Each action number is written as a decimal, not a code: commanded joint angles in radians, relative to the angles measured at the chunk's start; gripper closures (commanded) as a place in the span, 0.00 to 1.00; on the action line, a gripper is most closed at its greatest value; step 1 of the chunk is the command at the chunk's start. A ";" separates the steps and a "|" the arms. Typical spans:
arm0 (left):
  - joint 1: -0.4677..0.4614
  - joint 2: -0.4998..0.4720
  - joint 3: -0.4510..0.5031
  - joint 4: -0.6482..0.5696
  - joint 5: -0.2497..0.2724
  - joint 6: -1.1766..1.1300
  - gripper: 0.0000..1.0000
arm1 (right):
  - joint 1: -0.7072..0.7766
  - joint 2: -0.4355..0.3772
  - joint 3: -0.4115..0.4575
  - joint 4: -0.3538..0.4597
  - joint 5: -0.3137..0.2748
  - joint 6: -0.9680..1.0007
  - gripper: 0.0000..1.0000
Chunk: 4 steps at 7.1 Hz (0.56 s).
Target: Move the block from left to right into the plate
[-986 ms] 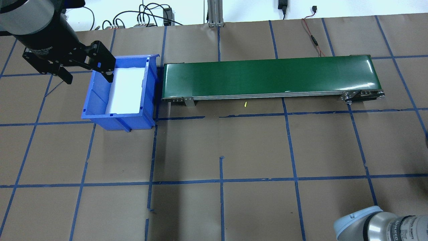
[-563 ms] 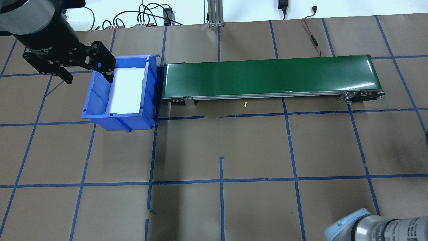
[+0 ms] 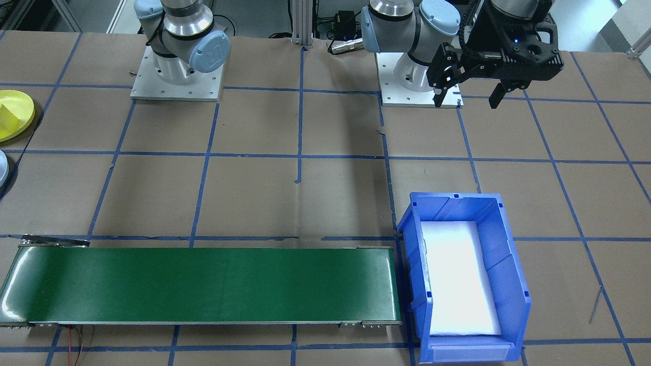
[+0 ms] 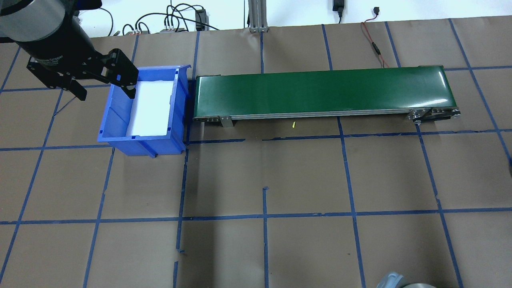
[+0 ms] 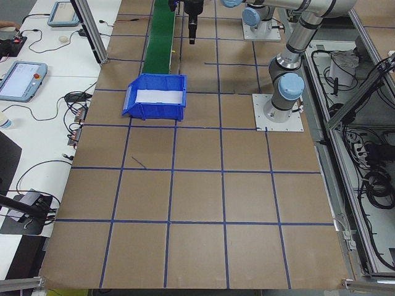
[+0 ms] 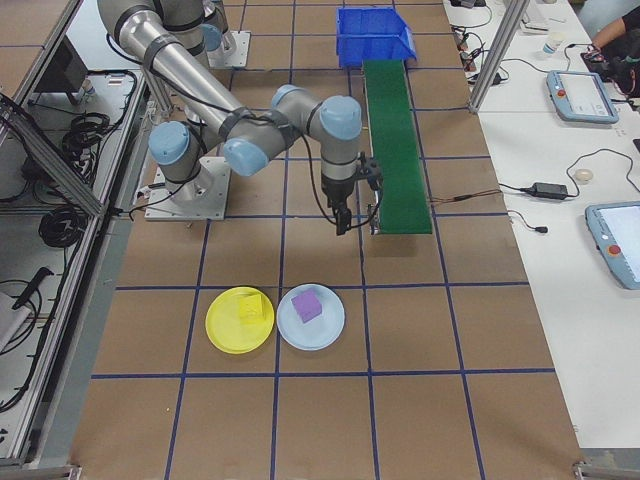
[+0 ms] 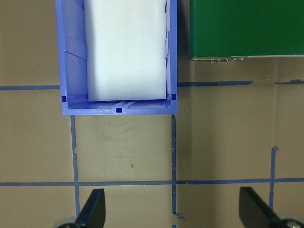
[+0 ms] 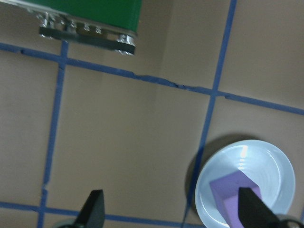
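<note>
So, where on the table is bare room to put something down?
The brown squares between the robot bases and the green conveyor are bare. Also the conveyor belt itself. It is crowded at the yellow plate and pale blue plate, each with a block, and around the blue bin.

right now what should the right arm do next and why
Probably just lift the right gripper away to rest. It is open and empty, the purple block already sits in the pale blue plate, and neither the blue bin nor the green belt shows another block.
</note>
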 commanded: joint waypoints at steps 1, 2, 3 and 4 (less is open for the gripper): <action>0.000 0.000 0.000 0.000 0.000 0.000 0.00 | 0.305 -0.022 -0.013 0.059 -0.001 0.420 0.00; 0.000 0.000 0.000 0.000 0.000 0.000 0.00 | 0.425 -0.040 -0.024 0.113 0.005 0.622 0.00; 0.000 0.000 0.000 0.000 0.000 0.000 0.00 | 0.529 -0.052 -0.044 0.159 0.018 0.803 0.00; 0.000 0.000 0.000 0.000 0.000 0.000 0.00 | 0.633 -0.055 -0.071 0.159 0.013 0.878 0.00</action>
